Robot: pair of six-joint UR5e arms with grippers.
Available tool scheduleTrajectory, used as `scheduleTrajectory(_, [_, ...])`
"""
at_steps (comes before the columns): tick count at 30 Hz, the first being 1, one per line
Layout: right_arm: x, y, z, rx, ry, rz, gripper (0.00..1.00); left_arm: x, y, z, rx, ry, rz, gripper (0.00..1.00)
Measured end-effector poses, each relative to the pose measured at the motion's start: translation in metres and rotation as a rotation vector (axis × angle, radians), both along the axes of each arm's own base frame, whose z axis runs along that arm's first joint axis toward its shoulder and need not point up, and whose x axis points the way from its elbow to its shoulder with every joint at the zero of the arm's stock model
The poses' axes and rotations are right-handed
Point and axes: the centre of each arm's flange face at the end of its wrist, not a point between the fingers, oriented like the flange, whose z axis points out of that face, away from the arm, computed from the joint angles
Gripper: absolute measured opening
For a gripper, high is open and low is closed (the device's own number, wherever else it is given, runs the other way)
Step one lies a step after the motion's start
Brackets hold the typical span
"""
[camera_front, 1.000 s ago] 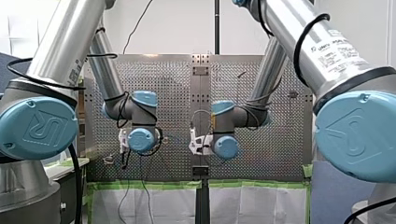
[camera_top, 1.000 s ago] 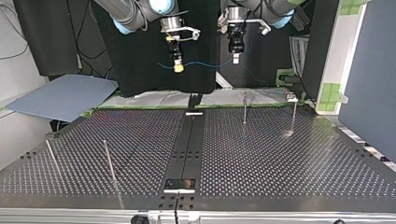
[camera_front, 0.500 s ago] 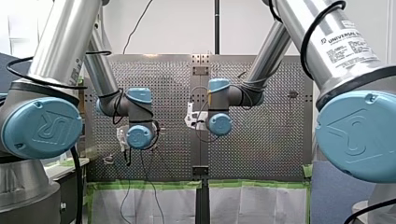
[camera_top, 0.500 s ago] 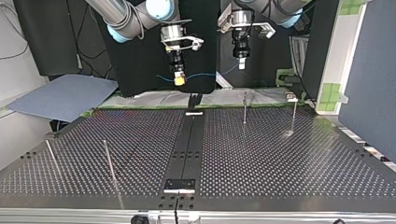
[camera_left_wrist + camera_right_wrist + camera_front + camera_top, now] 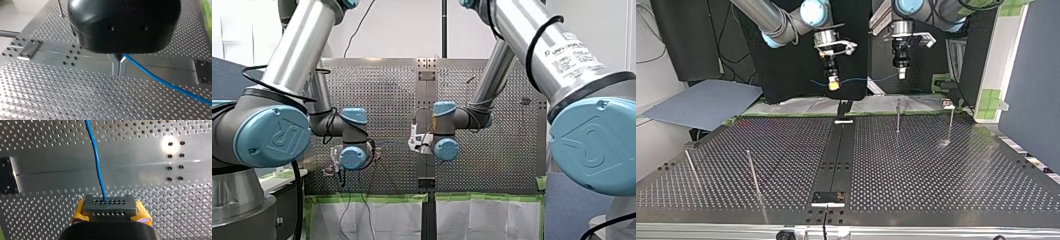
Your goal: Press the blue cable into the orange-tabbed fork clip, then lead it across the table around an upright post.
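Yellow-padded, the right claw (image 5: 834, 86) hangs at the top view's left, shut tight on the blue cable (image 5: 866, 78). From there the cable runs through the air to the left claw (image 5: 902, 75), whose metal fingers (image 5: 115, 65) pinch it closed. Both claws hover above the table's (image 5: 936, 170) far edge; further right stand two upright posts (image 5: 898, 115).

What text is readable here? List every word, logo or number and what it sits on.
"UNIV…": white label on my right arm; the rest is too blurred to read.
"UR": embossed logo, tilted, on the blue joint caps.
No other text shows.
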Motion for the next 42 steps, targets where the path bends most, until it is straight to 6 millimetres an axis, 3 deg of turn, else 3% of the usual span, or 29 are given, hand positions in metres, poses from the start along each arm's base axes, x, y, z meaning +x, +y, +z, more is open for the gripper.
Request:
scheduleTrajectory(6, [0.015, -0.002, -0.018, 0.004, 0.001, 0.043, 0.00, 0.008, 0.016, -0.021, 0.021, 0.051, 0.000, 0.00])
scheduleTrajectory(18, [0.034, -0.007, -0.064, 0.034, 0.015, 0.077, 0.00, 0.027, 0.048, -0.031, 0.000, 0.075, 0.033, 0.00])
scheduleTrajectory(26, [0.037, -0.006, -0.106, 0.079, 0.057, 0.087, 0.00, 0.048, 0.052, -0.046, -0.013, 0.054, 0.037, 0.00])
scheduleTrajectory(32, [0.033, -0.005, -0.133, 0.108, 0.086, 0.085, 0.00, 0.053, 0.054, -0.064, -0.019, 0.053, 0.039, 0.00])
scheduleTrajectory(42, [0.040, -0.022, -0.131, 0.112, 0.094, 0.073, 0.00, 0.042, 0.053, -0.099, 0.015, 0.135, -0.002, 0.00])
